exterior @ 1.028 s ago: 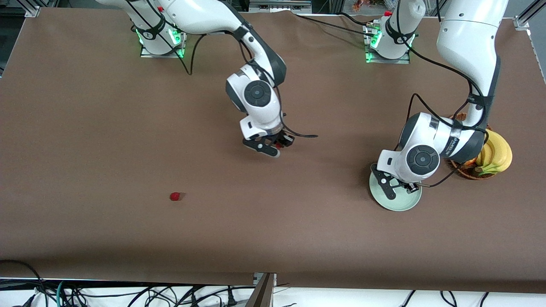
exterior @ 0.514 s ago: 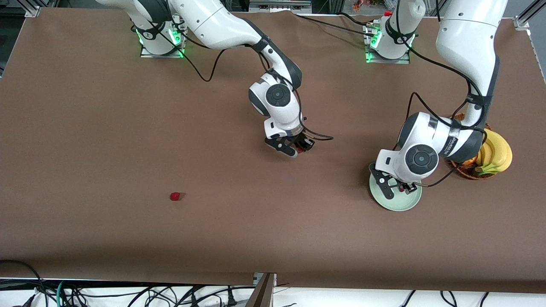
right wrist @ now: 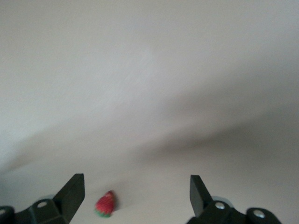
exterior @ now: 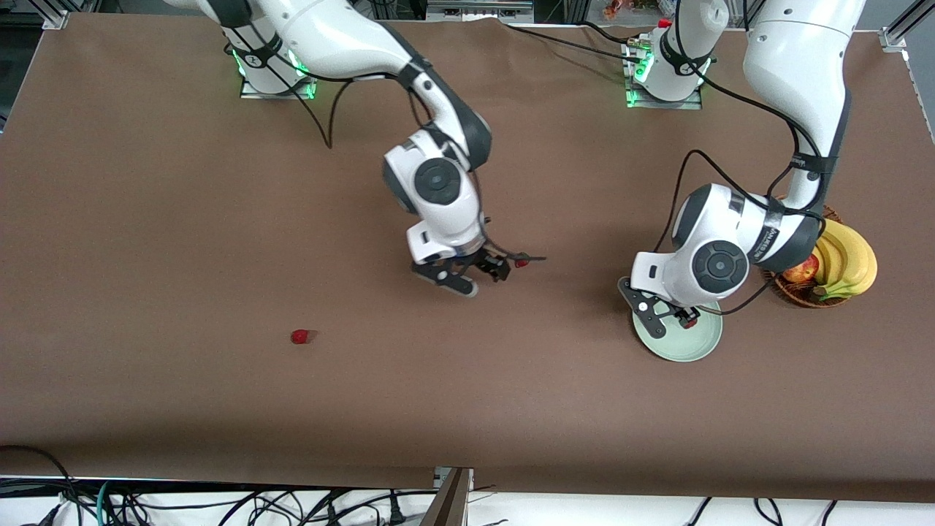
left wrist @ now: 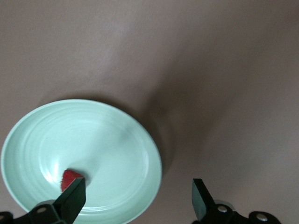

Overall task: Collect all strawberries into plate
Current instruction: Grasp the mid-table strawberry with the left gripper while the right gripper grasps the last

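Red, one strawberry [exterior: 299, 337] lies alone nearest the camera, and another [left wrist: 71, 178] sits on the plate [exterior: 694, 349] under the spread left gripper [exterior: 666, 319]. Farther back, the right gripper [exterior: 473, 276] has just sprung apart mid-table, dropping its strawberry [exterior: 521, 263] well short of the plate, so two need fetching.

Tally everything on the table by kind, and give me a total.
Strawberries: 3 (one alone, one beside the open right gripper, one in the plate under the open left gripper)
Plate: 1
Wicker basket: 1
Apple: 1
Banana bunch: 1
Total: 7
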Robot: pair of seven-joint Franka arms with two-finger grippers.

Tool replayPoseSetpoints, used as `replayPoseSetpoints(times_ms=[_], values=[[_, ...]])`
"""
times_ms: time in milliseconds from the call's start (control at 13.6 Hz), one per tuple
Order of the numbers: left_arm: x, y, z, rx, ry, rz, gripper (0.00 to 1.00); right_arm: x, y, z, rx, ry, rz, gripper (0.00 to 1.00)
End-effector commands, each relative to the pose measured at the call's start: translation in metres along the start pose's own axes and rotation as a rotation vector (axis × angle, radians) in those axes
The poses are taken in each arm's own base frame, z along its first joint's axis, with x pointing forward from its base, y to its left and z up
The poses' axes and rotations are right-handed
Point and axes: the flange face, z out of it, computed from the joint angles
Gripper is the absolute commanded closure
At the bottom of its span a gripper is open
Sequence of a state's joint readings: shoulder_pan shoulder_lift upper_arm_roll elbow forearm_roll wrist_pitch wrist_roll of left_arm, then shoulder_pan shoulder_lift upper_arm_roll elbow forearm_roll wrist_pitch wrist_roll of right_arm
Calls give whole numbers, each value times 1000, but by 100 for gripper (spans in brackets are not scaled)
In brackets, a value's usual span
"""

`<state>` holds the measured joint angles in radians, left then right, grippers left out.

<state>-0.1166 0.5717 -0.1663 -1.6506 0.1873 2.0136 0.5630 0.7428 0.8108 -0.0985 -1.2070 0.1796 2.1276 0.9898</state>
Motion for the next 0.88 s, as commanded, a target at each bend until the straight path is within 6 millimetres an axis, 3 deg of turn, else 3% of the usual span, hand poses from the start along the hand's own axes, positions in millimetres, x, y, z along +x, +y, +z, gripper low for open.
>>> replayPoseSetpoints(times_ms=[0,147,294,441,588,661,808], values=[[20,45,-14,-31,13,-237,0,52,46,-30,-62,-61,-173,0],[47,85,-15,-46,17,-506,0,97,90,-38,-104,-113,-279,0],[76,131,-10,-42,18,-700,0,145,146,-31,-125,-151,-381,0],[98,161,3,-47,41,-862,0,189,197,-26,-116,-166,-438,0],[119,190,15,-61,87,-976,0,201,210,-15,-115,-164,-428,1],[128,203,25,-62,103,-1022,0,212,220,-2,-116,-139,-415,1],[135,211,40,-49,121,-1036,0,223,224,32,-107,-81,-414,1]])
